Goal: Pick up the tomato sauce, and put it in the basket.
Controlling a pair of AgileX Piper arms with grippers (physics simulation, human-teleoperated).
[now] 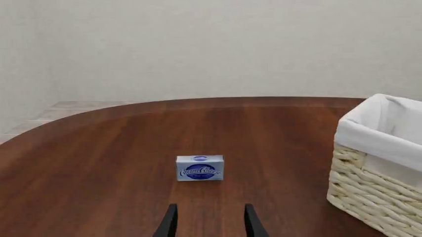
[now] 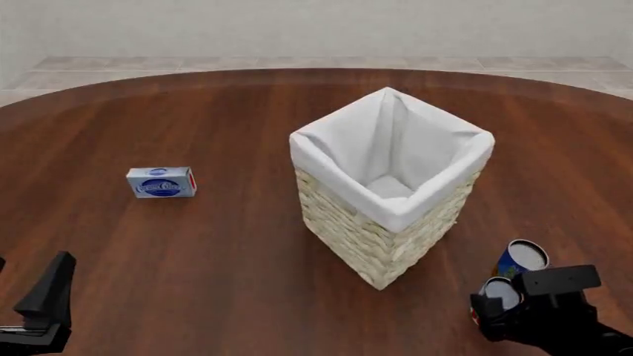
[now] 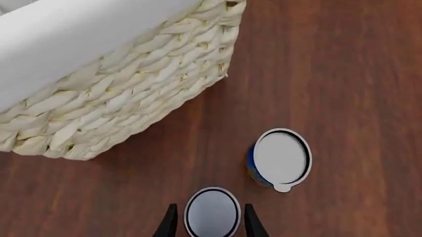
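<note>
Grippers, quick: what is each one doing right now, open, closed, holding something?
Left gripper: open, holding nothing, cream cheese box ahead of it.
Right gripper: open, fingers either side of the tomato sauce, not yet closed on it.

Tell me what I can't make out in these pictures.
- Tomato sauce: only its top shows; the right gripper hides the label in the front view.
- Right grip: fingers flank the can, contact unclear.
- Left gripper: fingertips only, cut off by the frame edge.
- Blue box: finer print too small to read.
- Basket: floor partly hidden by its lining.

Two cans (image 3: 212, 212) (image 3: 281, 157), one basket (image 2: 386, 222), one blue box (image 2: 161, 182)
</note>
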